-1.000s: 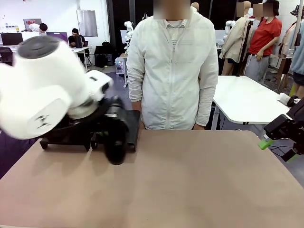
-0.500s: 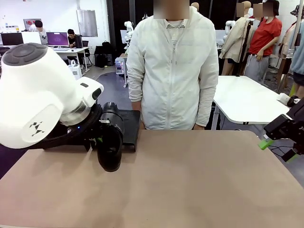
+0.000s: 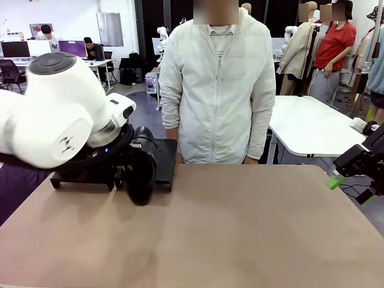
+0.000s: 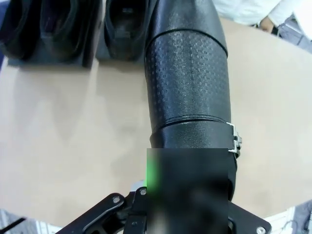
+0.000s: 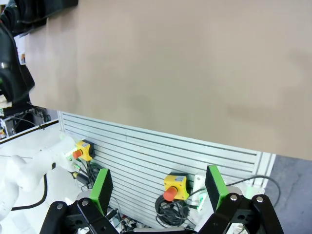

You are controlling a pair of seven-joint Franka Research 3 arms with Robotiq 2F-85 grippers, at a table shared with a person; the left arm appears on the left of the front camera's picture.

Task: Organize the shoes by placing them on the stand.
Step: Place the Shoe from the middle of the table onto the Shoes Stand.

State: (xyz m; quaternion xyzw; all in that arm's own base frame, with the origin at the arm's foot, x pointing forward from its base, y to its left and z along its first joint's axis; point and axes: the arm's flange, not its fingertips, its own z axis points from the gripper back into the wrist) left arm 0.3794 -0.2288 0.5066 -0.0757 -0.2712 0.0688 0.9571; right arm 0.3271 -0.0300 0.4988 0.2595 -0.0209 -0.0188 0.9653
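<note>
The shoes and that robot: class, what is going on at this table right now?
The left claw is shut on a black shoe, carrying it toward the stand at the table's far left. In the left wrist view, three other shoes already sit on the stand. The right claw is open, off the table's right edge. A person stands at the far side, watching.

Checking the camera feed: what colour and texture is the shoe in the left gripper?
Black with a dotted grain, clearest in the left wrist view: shoe.

Stand (image 3: 163, 161) at table's (image 3: 240, 228) far left; three shoes (image 4: 58, 29) on it; fourth shoe (image 4: 187, 83) overhanging front.
</note>
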